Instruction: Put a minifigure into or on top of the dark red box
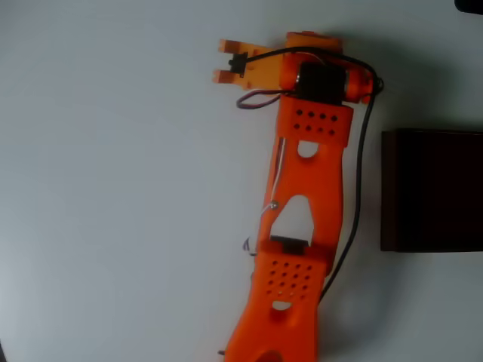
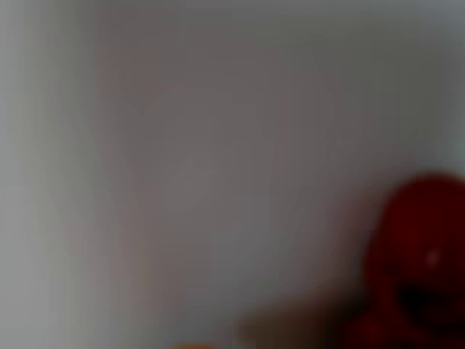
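In the overhead view my orange arm reaches up the middle of the picture, and its gripper (image 1: 306, 47) points down at the white table near the top, with the fingers hidden under the wrist. The dark red box (image 1: 430, 188) stands at the right edge, apart from the arm and a little below the gripper's level. The wrist view is heavily blurred. A rounded red shape with a dark patch, which looks like the minifigure (image 2: 421, 254), sits very close at its lower right. Whether the fingers touch it or hold it cannot be made out.
The table (image 1: 113, 188) is plain white, with wide free room to the left of the arm. A black cable (image 1: 361, 173) runs down the arm's right side, between it and the box. A dark object (image 1: 469, 4) touches the top right corner.
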You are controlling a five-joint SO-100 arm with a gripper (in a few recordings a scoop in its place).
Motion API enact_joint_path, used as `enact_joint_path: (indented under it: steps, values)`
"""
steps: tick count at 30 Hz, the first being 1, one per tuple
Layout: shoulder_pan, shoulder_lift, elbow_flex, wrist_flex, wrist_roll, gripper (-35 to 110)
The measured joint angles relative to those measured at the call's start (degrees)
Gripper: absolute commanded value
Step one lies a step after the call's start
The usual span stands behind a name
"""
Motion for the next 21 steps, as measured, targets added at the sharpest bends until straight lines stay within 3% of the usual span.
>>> enact_joint_path:
  steps: [21]
  values:
    - [-0.9,-1.7,-2.2,8.1,3.3,20]
